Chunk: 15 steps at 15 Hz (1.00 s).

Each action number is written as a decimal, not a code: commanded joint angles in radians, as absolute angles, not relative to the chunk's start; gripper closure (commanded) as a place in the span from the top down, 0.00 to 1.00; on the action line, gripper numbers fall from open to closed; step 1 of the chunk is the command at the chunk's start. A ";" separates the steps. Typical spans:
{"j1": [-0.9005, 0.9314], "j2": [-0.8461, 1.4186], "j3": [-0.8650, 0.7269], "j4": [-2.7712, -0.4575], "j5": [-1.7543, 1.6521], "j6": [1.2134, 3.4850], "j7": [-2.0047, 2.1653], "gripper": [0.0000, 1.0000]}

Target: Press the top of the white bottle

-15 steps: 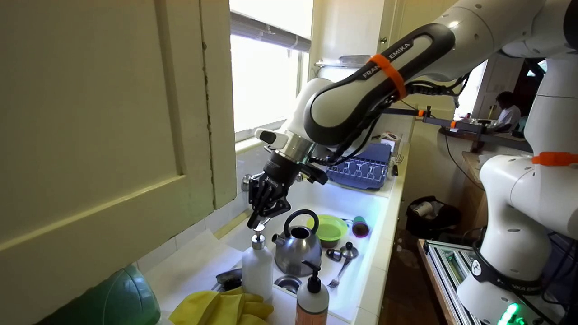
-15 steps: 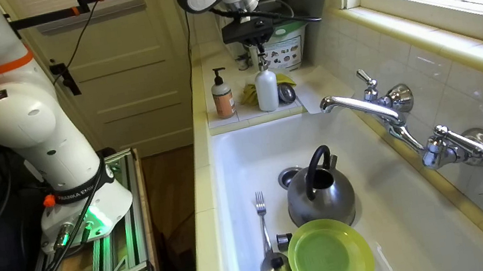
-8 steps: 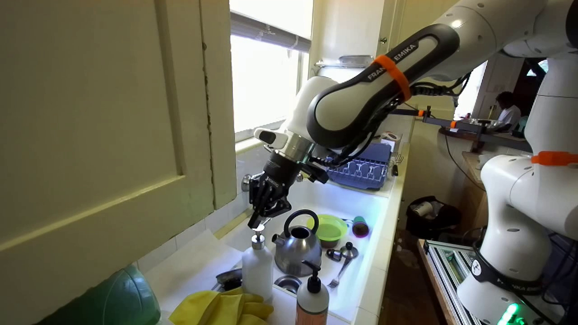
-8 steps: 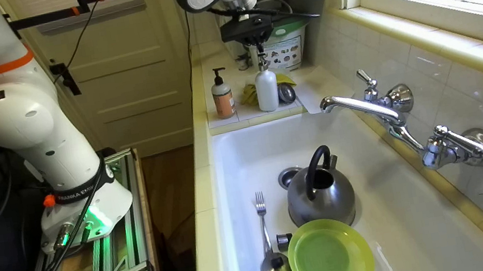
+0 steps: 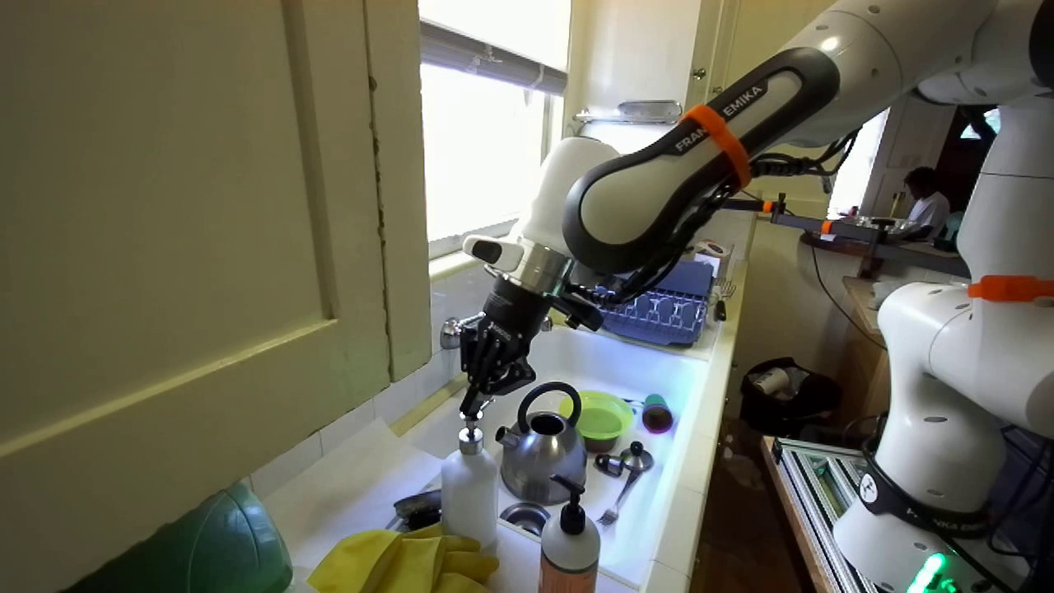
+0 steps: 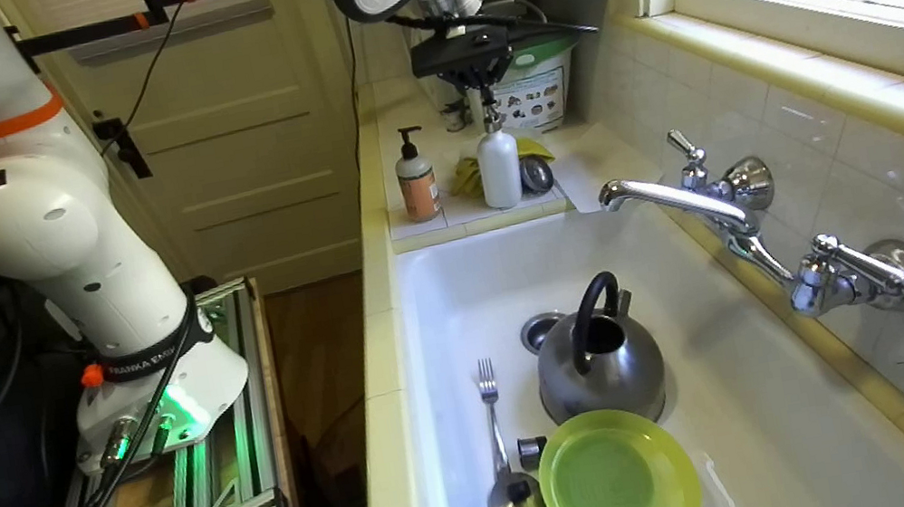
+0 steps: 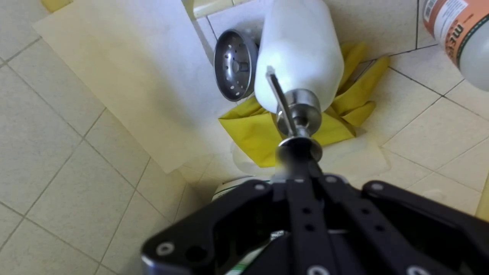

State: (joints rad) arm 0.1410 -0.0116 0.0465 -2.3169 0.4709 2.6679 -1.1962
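The white bottle (image 5: 469, 501) stands upright on the tiled counter at the sink's end; it also shows in an exterior view (image 6: 500, 172) and in the wrist view (image 7: 300, 53). Its shiny metal pump top (image 5: 471, 438) has a thin spout, clear in the wrist view (image 7: 282, 103). My gripper (image 5: 470, 409) is shut with nothing between its fingers and points down at the pump. In the wrist view the fingertips (image 7: 300, 158) overlap the round pump head and appear to touch it, partly hiding it. The gripper also shows in an exterior view (image 6: 486, 92).
A soap bottle with a dark pump (image 6: 418, 190) stands beside the white bottle. Yellow gloves (image 5: 403, 564) and a metal strainer (image 7: 236, 65) lie near its base. A steel kettle (image 6: 600, 371) and green bowl (image 6: 619, 482) are in the sink. A faucet (image 6: 678, 202) juts over it.
The gripper has shifted slightly, but its fingertips are still at the pump head. The white bottle has not moved, and the pump shows no clear change in height.
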 commanded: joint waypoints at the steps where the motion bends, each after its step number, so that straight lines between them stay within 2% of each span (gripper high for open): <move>1: 0.123 -0.035 0.060 -2.333 0.445 2.629 -1.162 0.00; 15: 0.108 0.034 0.051 -2.415 0.347 2.665 -1.150 0.00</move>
